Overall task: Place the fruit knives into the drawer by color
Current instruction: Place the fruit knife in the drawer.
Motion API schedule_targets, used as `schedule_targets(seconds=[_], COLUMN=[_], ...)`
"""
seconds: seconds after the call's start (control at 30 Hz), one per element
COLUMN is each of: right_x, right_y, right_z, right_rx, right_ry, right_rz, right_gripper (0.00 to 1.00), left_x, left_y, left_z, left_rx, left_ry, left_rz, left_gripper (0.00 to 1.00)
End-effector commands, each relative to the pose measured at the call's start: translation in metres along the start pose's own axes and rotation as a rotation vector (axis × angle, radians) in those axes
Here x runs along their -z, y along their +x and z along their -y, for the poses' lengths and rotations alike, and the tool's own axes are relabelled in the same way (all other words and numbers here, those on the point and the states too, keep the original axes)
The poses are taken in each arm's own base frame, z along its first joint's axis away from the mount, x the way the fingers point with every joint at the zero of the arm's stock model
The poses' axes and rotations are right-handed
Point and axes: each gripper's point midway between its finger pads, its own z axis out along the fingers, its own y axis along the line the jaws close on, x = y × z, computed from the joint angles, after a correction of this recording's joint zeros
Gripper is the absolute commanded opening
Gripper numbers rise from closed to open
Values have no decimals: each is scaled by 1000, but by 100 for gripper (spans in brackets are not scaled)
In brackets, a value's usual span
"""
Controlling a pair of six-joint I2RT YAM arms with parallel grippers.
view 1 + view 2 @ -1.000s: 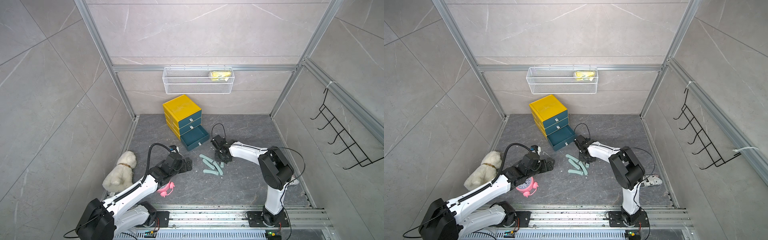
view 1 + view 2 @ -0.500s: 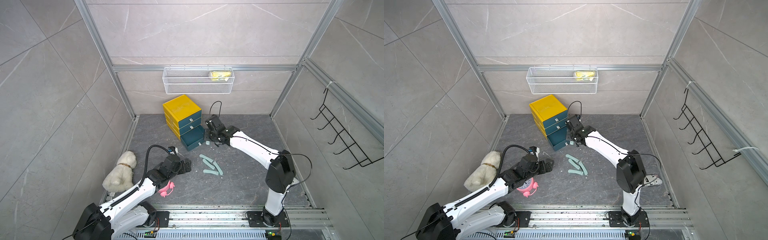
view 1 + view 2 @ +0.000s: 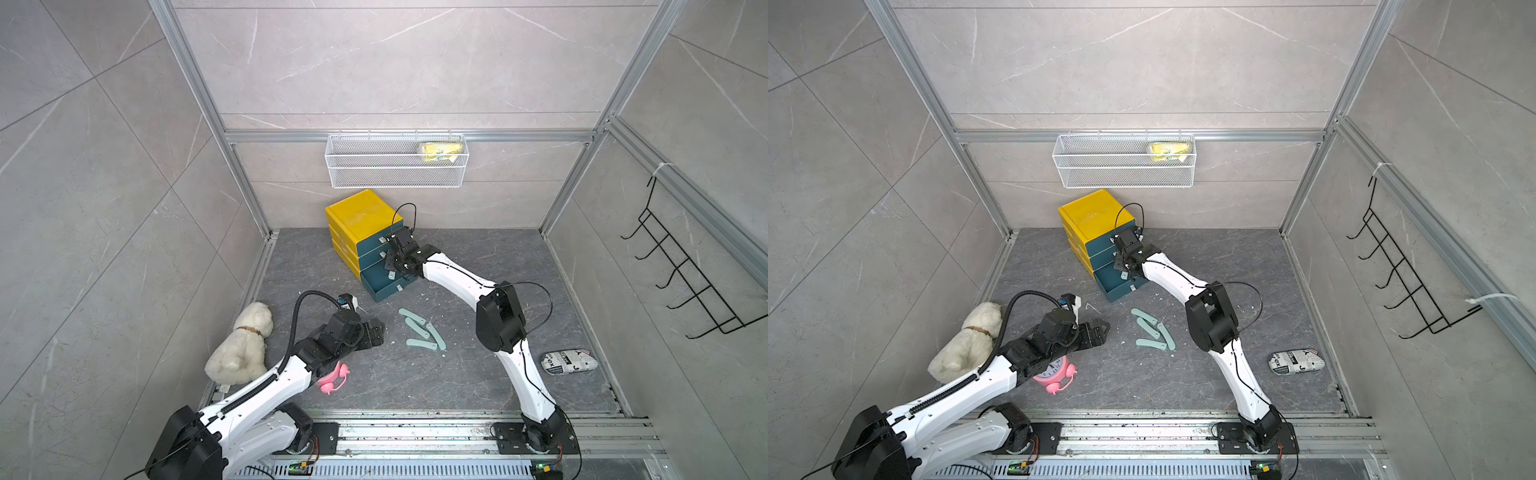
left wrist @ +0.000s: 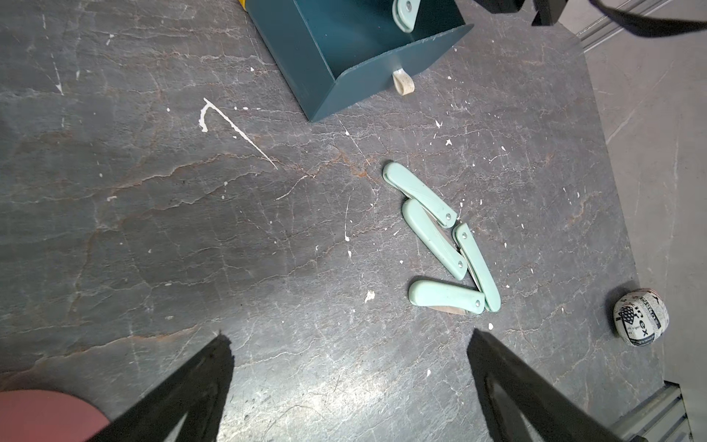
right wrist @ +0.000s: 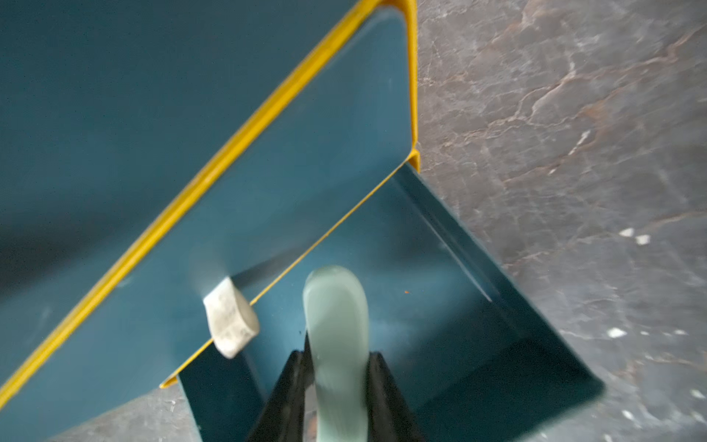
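While the left gripper is hovering low over the bench with its jaws spread wide in a released pose, the right gripper is grasping one pale teal fruit knife, its fingers pressing on both sides of it. That knife is hanging end-down over the pulled-out bottom drawer of the yellow chest, whose two upper drawers are sitting closed. The chest is standing at the back of the dark bench, below a white wire basket that is hanging on the wall. Four more pale teal knives are lying in a loose cluster on the bench, touching one another, just in front of the open drawer and between the two arms. The left gripper is pointing toward them from near by. A plush dog is lying beside the left arm, a pink alarm clock is sitting partly under it, and a newsprint-patterned pouch is resting well apart from the knives, near the right wall.
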Motion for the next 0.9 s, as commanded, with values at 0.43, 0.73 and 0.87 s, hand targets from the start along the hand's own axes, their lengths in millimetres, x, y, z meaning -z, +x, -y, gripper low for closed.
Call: schedule_targets(seconds=[0.43, 0.73, 0.87], right_x=[77, 142, 160], right_y=[-20, 23, 50], right_z=[-2, 49, 84], right_rx=[-38, -47, -48], right_ry=[-92, -49, 11], right_rz=[93, 80, 63], right_gripper=[52, 52, 52], left_x=[11, -5, -21], left_y=[-12, -15, -9], left_z=[22, 52, 73], left_rx=[-31, -90, -153], left_ry=[76, 129, 126], left_rz=[8, -61, -110], left_gripper=[99, 99, 96])
